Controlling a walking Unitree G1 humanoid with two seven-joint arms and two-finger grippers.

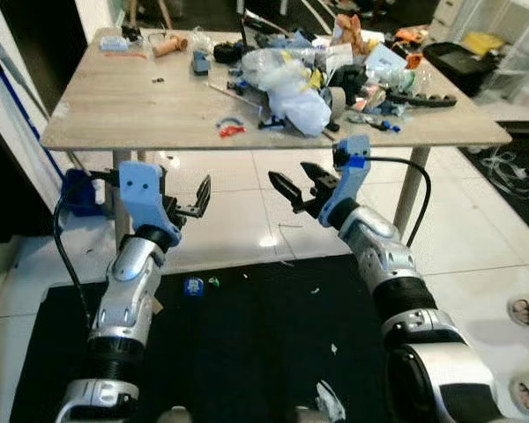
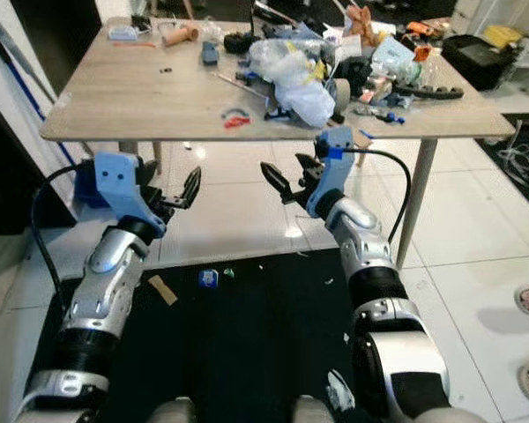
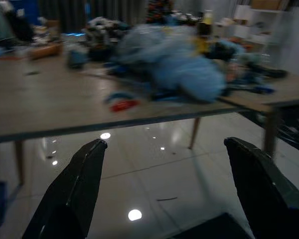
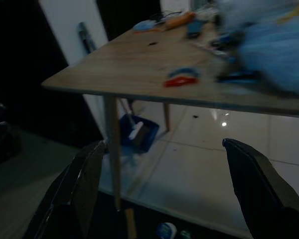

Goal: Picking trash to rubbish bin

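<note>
Wooden table (image 1: pixel 132 110) served as the landmark of the scene, standing on pale glossy floor tiles (image 1: pixel 238 216) beyond a black mat (image 1: pixel 247 352). Both arms were raised in front of the table's near edge, below its top. The left gripper (image 1: pixel 197 201) had its two black fingers spread wide and held nothing; in the left wrist view the fingers (image 3: pixel 74 191) framed the table's underside and the tiles. The right gripper (image 1: pixel 297 188) was likewise spread wide and empty, its fingers (image 4: pixel 256 186) well apart in the right wrist view.

Trash lay in two places. On the table, toward its far right part, a heap of clutter (image 1: pixel 335 75) included a white plastic bag (image 1: pixel 293 95); a small red-and-blue item (image 1: pixel 231 129) lay near the table's front edge, and a blue object (image 1: pixel 200 62) and an orange-brown cylinder (image 1: pixel 169 45) sat toward its far side. On the mat in front of the table lay a small blue scrap (image 1: pixel 192 286), a green bit (image 1: pixel 214 282) just beside it, a flat tan strip (image 2: pixel 163 289) and white scraps (image 1: pixel 330 401). A blue dustpan (image 4: pixel 139 133) rested on the floor beside the table's left leg. A person's slippered feet (image 1: pixel 527 352) stood to the right of the table.
</note>
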